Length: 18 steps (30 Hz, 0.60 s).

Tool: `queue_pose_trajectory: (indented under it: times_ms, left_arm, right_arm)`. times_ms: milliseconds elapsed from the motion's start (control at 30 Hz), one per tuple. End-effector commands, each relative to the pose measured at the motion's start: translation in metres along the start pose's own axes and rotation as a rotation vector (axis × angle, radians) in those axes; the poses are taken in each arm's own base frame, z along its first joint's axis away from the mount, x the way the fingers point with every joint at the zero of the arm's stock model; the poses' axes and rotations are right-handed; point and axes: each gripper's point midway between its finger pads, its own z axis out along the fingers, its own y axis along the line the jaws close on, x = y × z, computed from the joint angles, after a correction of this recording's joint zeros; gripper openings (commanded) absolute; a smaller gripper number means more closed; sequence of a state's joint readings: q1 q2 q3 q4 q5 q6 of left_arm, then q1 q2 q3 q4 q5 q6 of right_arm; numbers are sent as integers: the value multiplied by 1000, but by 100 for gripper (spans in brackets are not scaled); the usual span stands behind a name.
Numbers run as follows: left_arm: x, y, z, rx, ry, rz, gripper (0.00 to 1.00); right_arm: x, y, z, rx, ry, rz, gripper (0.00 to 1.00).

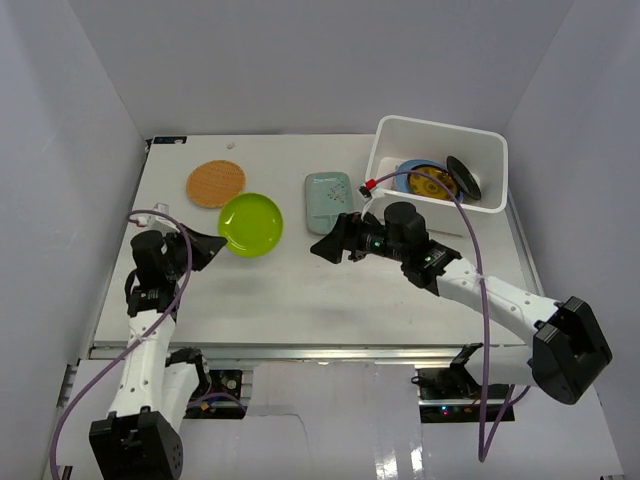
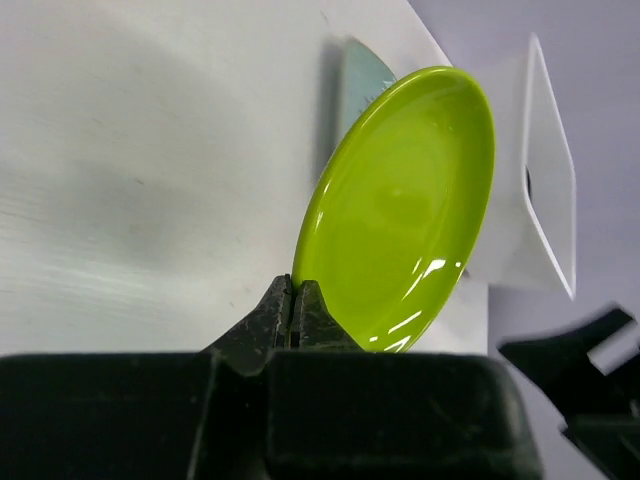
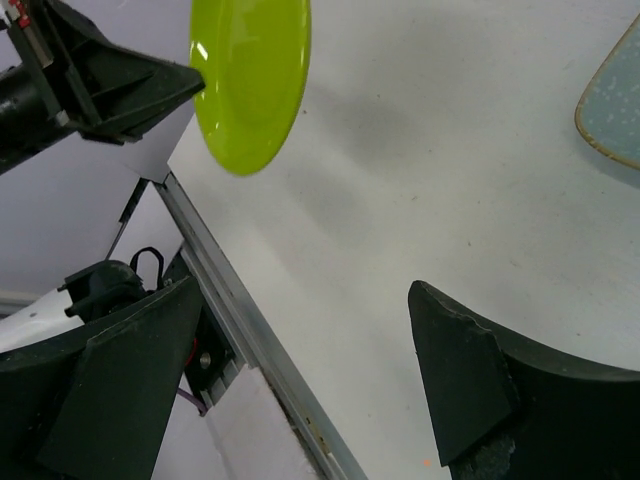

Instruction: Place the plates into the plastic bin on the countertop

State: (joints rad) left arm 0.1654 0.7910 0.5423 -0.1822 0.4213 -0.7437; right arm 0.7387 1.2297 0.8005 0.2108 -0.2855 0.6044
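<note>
Lime green plate, rim inside the left claw

You see 3 plain, pale grey walls closing in the space: 1 behind and 1 on each side. The light is soft and even, leaving faint shadows on the matte white countertop. A metal rail edges its near side, and below that lies a white surface.
</note>
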Motion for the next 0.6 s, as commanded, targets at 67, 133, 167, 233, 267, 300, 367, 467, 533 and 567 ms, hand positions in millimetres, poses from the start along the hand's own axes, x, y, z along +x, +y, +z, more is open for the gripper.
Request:
queue_pose_trajectory:
  times_ms: [67,133,167,233,267,300,367,467,533,567]
  left_arm:
    - [46,-53,-27,311,203,60,0]
    - [52,-63,-33,372,238,92,0]
    - [56,-69,-36,408,277,99,0]
    - [63,-74,-38,443,321,119,0]
    - [66,-75,-37,453,343,122,0]
    - [66,-79,-38,465,352,133,0]
    - [71,-82,-37,477,372,151,0]
    - [73,-80,-30,451,375,160,0]
    - [65,-73,-23,389,324,158,0]
    - [63,-71,-20,368,311,161,0]
  right_arm:
    - [-14,11,22,-46,-9,25,90]
    - [-11,9,28,-51,1,46,90]
    - [-8,10,30,-59,11,50,90]
    - [-6,11,37,-72,26,62,90]
    - [-6,14,39,-86,34,62,90]
    - [-9,17,41,-94,30,61,90]
    - [-8,18,45,-109,41,64,92]
    - [-8,19,45,-117,38,62,97]
    - [-12,18,35,-91,7,48,99]
    - [-16,7,31,-25,-31,41,99]
